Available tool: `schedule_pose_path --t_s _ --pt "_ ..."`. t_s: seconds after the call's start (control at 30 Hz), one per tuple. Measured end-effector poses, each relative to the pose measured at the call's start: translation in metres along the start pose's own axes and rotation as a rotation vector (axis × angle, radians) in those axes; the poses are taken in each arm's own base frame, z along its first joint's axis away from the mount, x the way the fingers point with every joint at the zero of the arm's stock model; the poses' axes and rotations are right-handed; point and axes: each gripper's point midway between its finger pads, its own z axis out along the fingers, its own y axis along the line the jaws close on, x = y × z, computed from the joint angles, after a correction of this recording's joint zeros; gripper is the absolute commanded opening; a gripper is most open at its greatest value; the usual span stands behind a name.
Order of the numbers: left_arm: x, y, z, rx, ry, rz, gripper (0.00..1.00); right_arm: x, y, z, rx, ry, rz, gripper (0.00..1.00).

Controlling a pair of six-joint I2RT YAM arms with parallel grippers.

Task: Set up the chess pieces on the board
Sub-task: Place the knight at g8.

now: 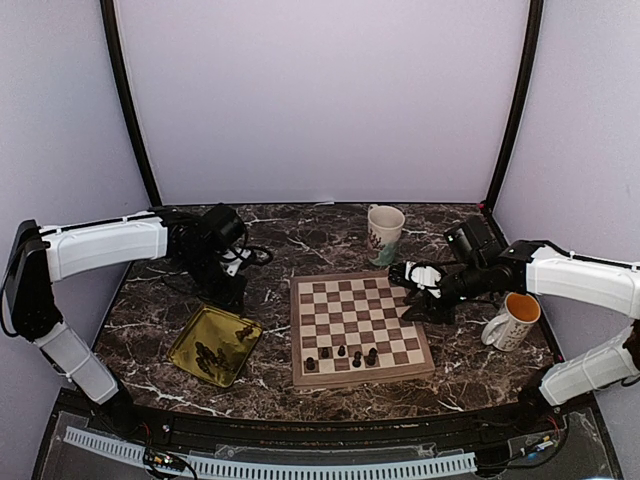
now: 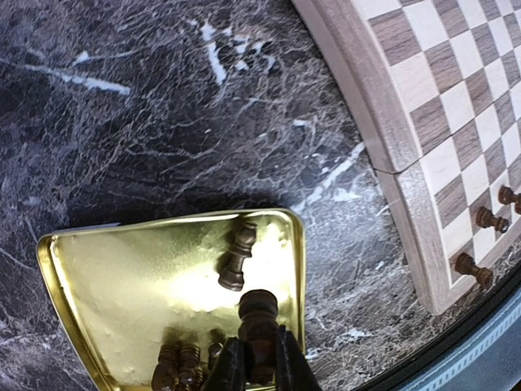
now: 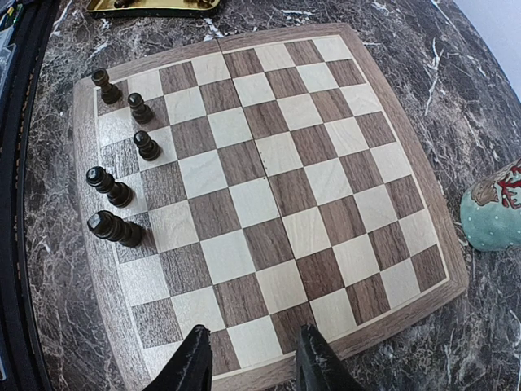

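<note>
The wooden board (image 1: 362, 300) lies in the middle of the table, with several dark chess pieces (image 1: 341, 355) standing along its near row. They also show in the right wrist view (image 3: 114, 189). More pieces lie in the gold tray (image 1: 190, 352) left of the board. My left gripper (image 2: 260, 366) is shut on one dark chess piece (image 2: 259, 314) and holds it above the tray's right part (image 2: 122, 269). One piece (image 2: 236, 257) lies on its side below it, and several (image 2: 181, 365) cluster near the tray's edge. My right gripper (image 3: 254, 358) is open and empty over the board's right rim (image 3: 269, 373).
A white floral mug (image 1: 385, 232) stands behind the board and shows in the right wrist view (image 3: 496, 213). A white mug with an orange inside (image 1: 515, 320) stands right of the board. The table is dark marble (image 2: 163, 122). The board's corner (image 2: 423, 163) lies right of the tray.
</note>
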Motion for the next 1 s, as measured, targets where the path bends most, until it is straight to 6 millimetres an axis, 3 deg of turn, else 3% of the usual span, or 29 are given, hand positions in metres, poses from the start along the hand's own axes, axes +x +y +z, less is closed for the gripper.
schedule_pose_path --t_s 0.13,0.33,0.6,0.83,1.0 --pt "-0.014 -0.022 -0.011 0.056 -0.035 0.052 0.00 0.000 0.000 0.000 0.000 0.001 0.000 0.36" --pt "-0.032 -0.084 -0.023 0.150 -0.073 0.251 0.02 0.001 -0.001 0.000 0.003 0.003 0.001 0.36" --pt "-0.023 -0.160 -0.013 0.197 -0.043 0.595 0.04 0.003 -0.006 -0.001 0.019 0.007 0.014 0.36" --pt "-0.012 -0.193 0.004 0.163 0.024 0.810 0.04 0.005 -0.013 -0.005 0.040 0.004 0.037 0.37" --pt "0.000 -0.198 0.010 0.144 0.059 0.898 0.05 0.006 -0.015 -0.008 0.051 -0.001 0.040 0.37"
